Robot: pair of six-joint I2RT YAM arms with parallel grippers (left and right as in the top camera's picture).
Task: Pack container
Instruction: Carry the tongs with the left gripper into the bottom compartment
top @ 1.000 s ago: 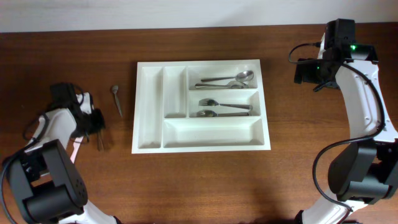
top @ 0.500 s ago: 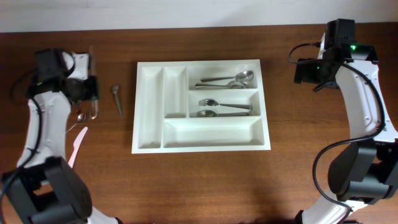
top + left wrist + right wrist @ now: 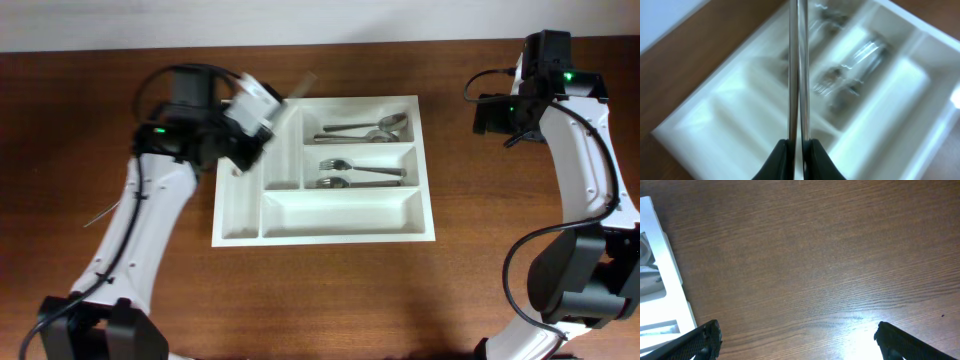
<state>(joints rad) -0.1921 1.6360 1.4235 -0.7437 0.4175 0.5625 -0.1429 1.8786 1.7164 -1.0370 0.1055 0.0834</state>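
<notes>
The container (image 3: 340, 211), a white five-compartment cutlery tray, lies mid-table. It also shows blurred in the left wrist view (image 3: 735, 115), and its edge shows in the right wrist view (image 3: 662, 265). Spoons (image 3: 367, 129) lie in its top long compartment and forks (image 3: 355, 175) in the middle one. My left gripper (image 3: 262, 112) hovers over the tray's upper left, shut on two thin metal utensil handles (image 3: 798, 75) that stick out past the jaws (image 3: 798, 146). My right gripper (image 3: 493, 112) is open and empty over bare table right of the tray, its jaws (image 3: 797, 335) wide apart.
The brown wooden table (image 3: 500, 260) surrounds the tray. A white wall strip runs along the far edge. The left arm crosses the table left of the tray and hides what lies under it.
My left gripper has swung from the table's left side to above the tray's upper left corner, carrying the metal utensils. The right arm has not moved.
</notes>
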